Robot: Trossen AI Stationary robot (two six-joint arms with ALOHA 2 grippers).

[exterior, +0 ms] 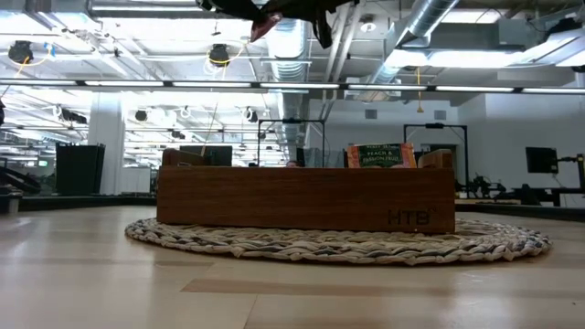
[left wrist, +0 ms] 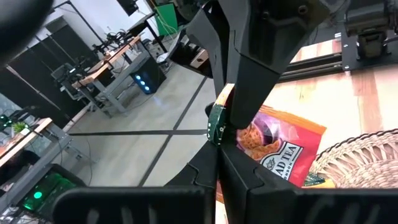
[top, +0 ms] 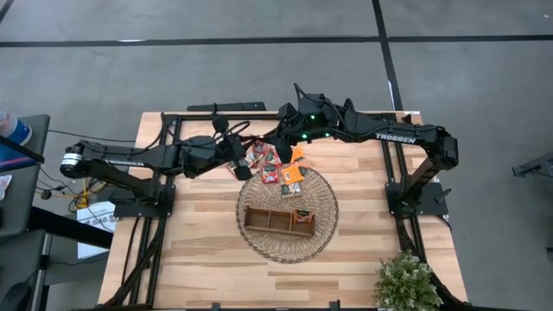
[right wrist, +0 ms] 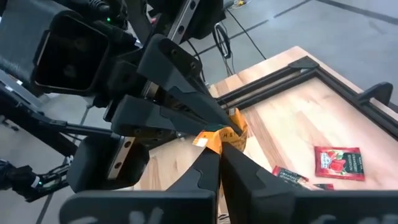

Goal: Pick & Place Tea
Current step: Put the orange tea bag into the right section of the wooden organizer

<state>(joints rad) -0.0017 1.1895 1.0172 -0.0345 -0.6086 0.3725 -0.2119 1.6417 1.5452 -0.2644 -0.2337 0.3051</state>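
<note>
Both grippers meet in the air over the table's far middle, each shut on one orange tea sachet [right wrist: 210, 140], which shows edge-on in the left wrist view [left wrist: 219, 118]. My left gripper [left wrist: 219, 149] comes from the table's left, my right gripper [right wrist: 219, 150] from the far right. Below them, about five more sachets [top: 270, 173] lie flat on the table and on the wicker basket's far rim, some of them red [right wrist: 337, 163]. Another sachet [exterior: 382, 155] stands upright in the wooden tray [top: 278, 220]. My left gripper pinches the orange sachet's edge [left wrist: 216, 127] between its two fingertips, coming nearly level from the table's left. The sachet is lifted clear of the table. My right gripper pinches the same sachet's opposite edge [right wrist: 205, 142] at its fingertips, slanting down from the far right, tip to tip with the left fingers [right wrist: 205, 112].
The flat round wicker basket [top: 320, 238] lies mid-table and bears the three-compartment tray. A small potted plant [top: 404, 281] stands at the near right corner. Black frame rails [top: 393, 173] run along the table's far and side edges. Bare wood lies left and right of the basket.
</note>
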